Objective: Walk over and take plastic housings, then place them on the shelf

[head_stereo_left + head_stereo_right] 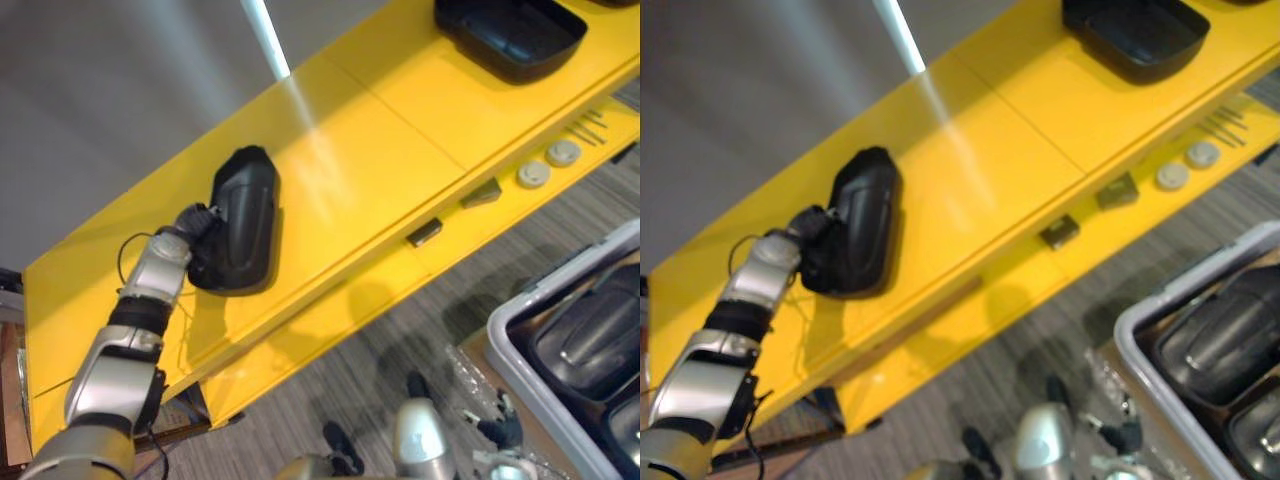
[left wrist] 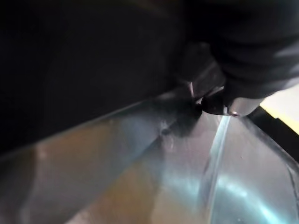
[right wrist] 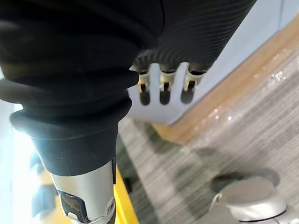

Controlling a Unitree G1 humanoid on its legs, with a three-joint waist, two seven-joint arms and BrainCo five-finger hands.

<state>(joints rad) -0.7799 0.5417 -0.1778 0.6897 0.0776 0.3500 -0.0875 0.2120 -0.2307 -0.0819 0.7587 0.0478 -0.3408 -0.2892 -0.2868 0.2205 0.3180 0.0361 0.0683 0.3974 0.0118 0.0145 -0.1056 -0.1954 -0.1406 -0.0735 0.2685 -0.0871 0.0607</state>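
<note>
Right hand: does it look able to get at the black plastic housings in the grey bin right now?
Likely yes. The grey bin is open-topped on the robot's right, the black plastic housings lie uncovered in it, and the right hand hangs empty nearby with relaxed fingers.

You are looking at one pale disc point(image 1: 532, 175) lying just beside a second disc point(image 1: 563, 152) | a small dark block point(image 1: 424, 233) sitting near a grey wedge point(image 1: 482, 192) | a grey tote point(image 1: 505, 345) standing on a brown base
</note>
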